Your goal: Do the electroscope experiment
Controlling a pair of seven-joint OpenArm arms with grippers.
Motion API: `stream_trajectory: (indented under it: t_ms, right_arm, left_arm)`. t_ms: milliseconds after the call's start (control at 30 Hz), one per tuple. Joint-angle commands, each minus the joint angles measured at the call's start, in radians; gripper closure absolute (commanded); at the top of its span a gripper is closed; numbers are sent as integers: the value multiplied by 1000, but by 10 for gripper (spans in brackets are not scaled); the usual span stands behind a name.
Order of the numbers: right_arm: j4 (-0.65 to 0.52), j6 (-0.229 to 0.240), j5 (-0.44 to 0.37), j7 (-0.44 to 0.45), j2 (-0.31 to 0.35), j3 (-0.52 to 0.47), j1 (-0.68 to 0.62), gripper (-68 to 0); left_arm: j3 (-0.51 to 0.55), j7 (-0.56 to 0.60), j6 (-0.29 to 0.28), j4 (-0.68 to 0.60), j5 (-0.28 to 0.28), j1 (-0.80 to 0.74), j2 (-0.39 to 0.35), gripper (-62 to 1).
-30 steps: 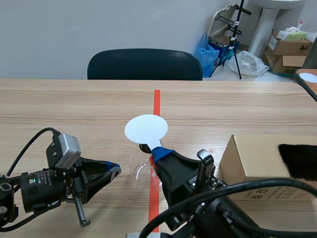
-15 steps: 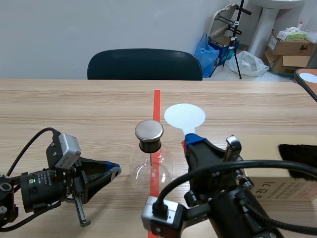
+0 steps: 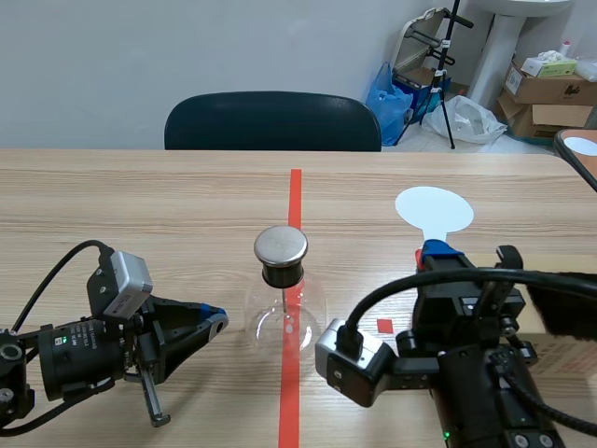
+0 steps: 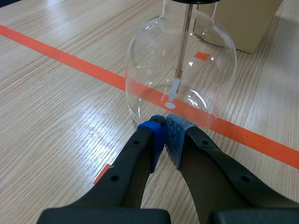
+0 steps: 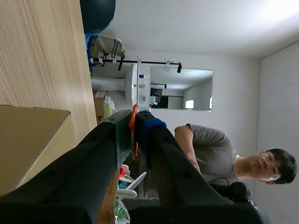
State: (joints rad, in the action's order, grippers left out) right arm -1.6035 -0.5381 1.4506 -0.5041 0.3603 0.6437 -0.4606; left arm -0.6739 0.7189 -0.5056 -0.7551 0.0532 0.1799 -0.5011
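Note:
The electroscope (image 3: 284,313) is a round glass flask with a metal cap (image 3: 281,245), standing on the red tape line. In the left wrist view its rod and foil strip (image 4: 175,87) hang inside the glass (image 4: 140,70). My left gripper (image 4: 166,133) is shut on nothing, its tips right at the flask's base; in the scene view my left gripper (image 3: 215,322) lies low beside the flask. My right gripper (image 3: 438,254) is raised to the right of the flask, shut on the handle of a white disc paddle (image 3: 434,207). The right wrist view shows the paddle (image 5: 134,86) edge-on between my right gripper's (image 5: 133,119) fingers.
A cardboard box (image 3: 564,350) sits at the right with a black fur cloth (image 3: 564,301) on it; the box (image 5: 32,140) is close under my right gripper. A dark chair (image 3: 272,121) stands behind the table. A person (image 5: 219,151) is off beyond the table.
My right arm has carried the white disc paddle from over the flask's cap to the right, uncovering the cap. The left arm has stayed put.

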Motion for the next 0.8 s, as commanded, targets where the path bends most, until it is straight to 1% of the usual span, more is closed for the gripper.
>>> stream_trajectory:
  t_ms: [0, 100, 433, 533, 767]
  right_arm:
    - [-14, -14, 4, -18, 5, -2, 9, -11]
    - [-14, -14, 4, -32, 5, -2, 9, -11]
    - [-14, -14, 4, -27, 5, -2, 9, -11]
    - [-14, -14, 4, 1, 5, -2, 9, -11]
    - [-14, -14, 4, 114, 5, -2, 9, -11]
  left_arm:
    - [1, 14, -1, -22, 9, 3, 5, -30]
    - [1, 14, -1, -22, 9, 3, 5, -30]
    - [1, 14, -1, -22, 9, 3, 5, -30]
    - [1, 14, -1, -22, 9, 3, 5, -30]
    - [1, 14, -1, -22, 9, 3, 5, -30]
